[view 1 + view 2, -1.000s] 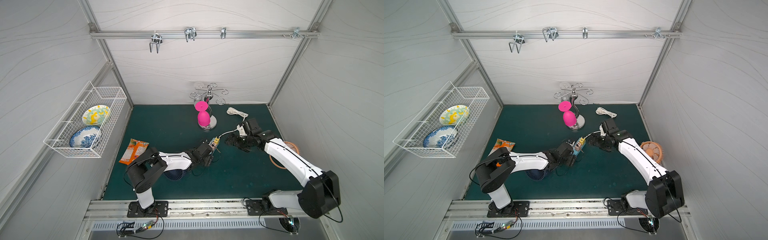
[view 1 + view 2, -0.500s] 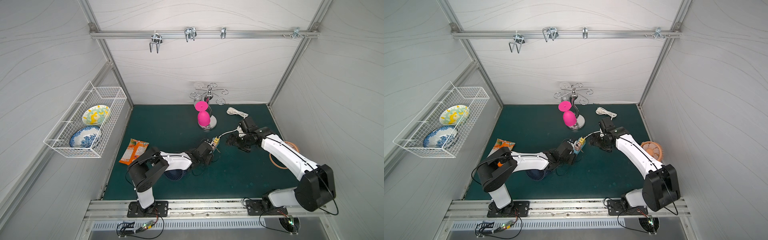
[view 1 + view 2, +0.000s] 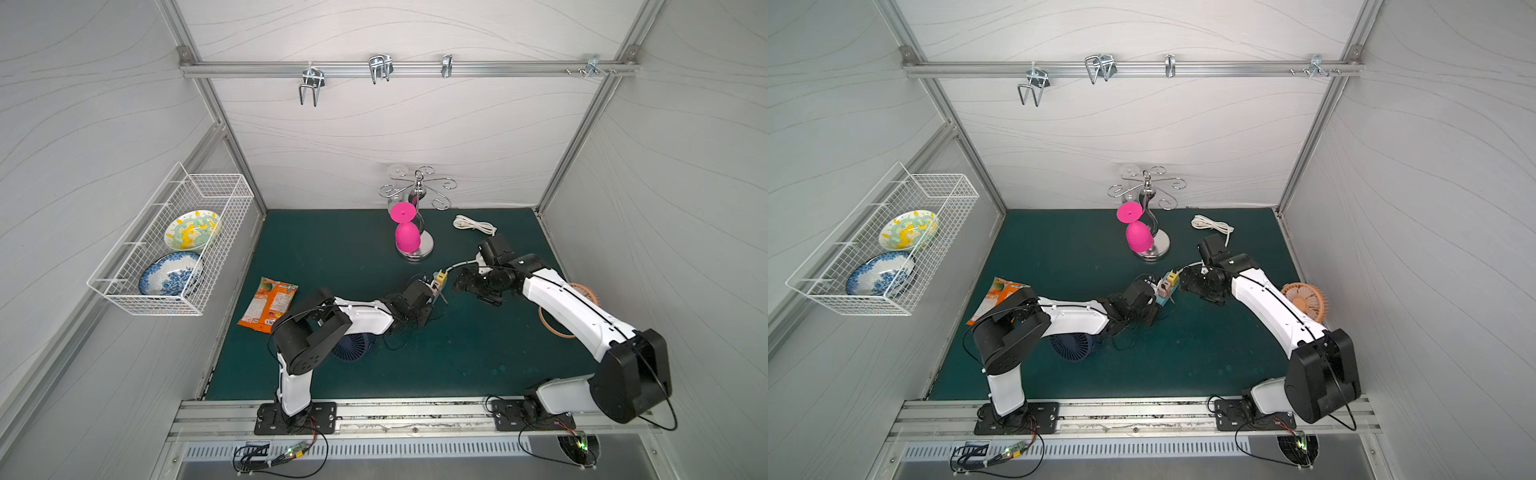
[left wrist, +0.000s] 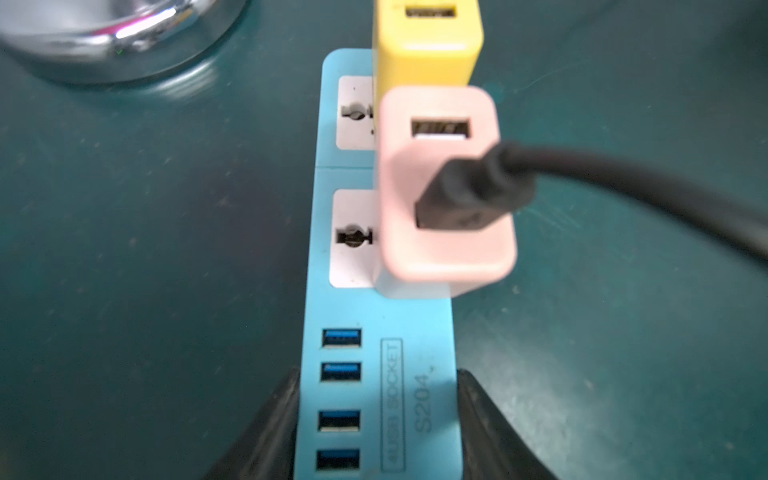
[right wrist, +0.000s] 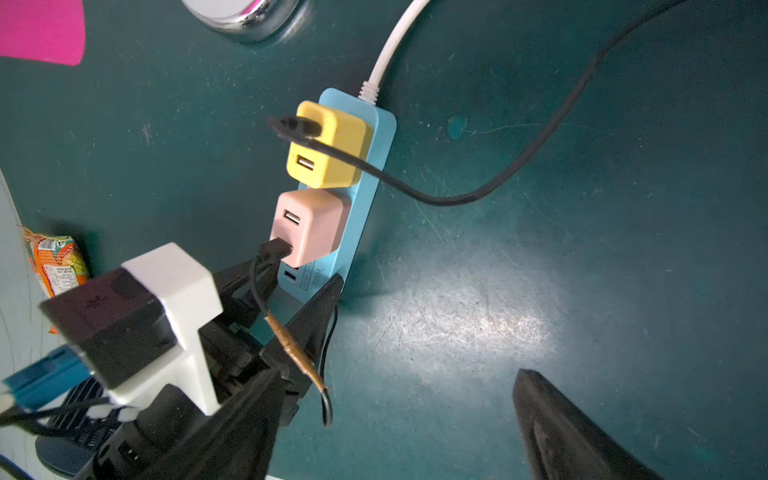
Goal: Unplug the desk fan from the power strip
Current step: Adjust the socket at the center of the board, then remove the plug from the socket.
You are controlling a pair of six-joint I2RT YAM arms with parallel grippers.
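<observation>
The light-blue power strip [image 4: 382, 316] lies on the green mat in both top views [image 3: 437, 286] [image 3: 1168, 290]. A pink adapter [image 4: 444, 187] and a yellow adapter [image 5: 328, 145] stand in its sockets, each with a black USB cable [image 4: 623, 174] plugged in. My left gripper [image 4: 378, 415] is shut on the strip's end with the blue ports, one finger on each long side. My right gripper [image 5: 399, 415] hangs open over bare mat beside the strip, touching nothing. A dark blue desk fan [image 3: 353, 345] lies partly under my left arm. An orange desk fan [image 3: 1304, 301] sits behind my right arm.
The strip's white cord [image 5: 395, 41] runs back to a coil [image 3: 473, 224]. A chrome stand with a pink glass [image 3: 409, 237] stands just behind the strip. An orange snack bag [image 3: 270, 303] lies at the left. A wire basket [image 3: 174, 249] with two plates hangs on the left wall.
My left gripper has closed on the end of the power strip. My right arm has stayed about where it was, with its gripper still open.
</observation>
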